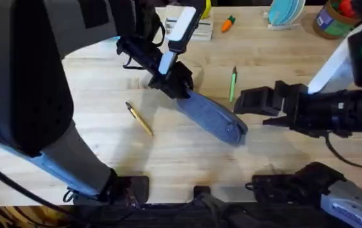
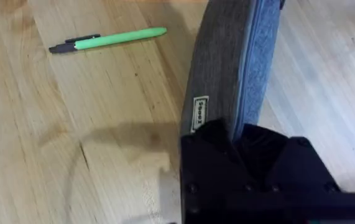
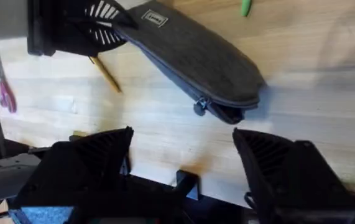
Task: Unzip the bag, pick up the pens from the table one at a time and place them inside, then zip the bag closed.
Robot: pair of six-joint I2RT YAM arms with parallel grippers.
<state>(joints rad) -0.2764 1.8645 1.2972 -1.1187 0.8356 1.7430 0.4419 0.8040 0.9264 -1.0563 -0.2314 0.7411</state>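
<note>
The left claw (image 1: 179, 84) pinches one end of the blue-grey pencil pouch (image 1: 215, 118), which lies diagonally on the table (image 1: 104, 126). The right claw (image 3: 183, 155) hovers spread near its zipper end. The green pen (image 1: 232, 84) and yellow pen (image 1: 140, 119) lie on either side.

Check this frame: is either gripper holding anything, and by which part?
The left gripper is shut on the bag, clamping its end nearest the label, opposite the zipper pull. The right gripper is open, holding nothing.
</note>
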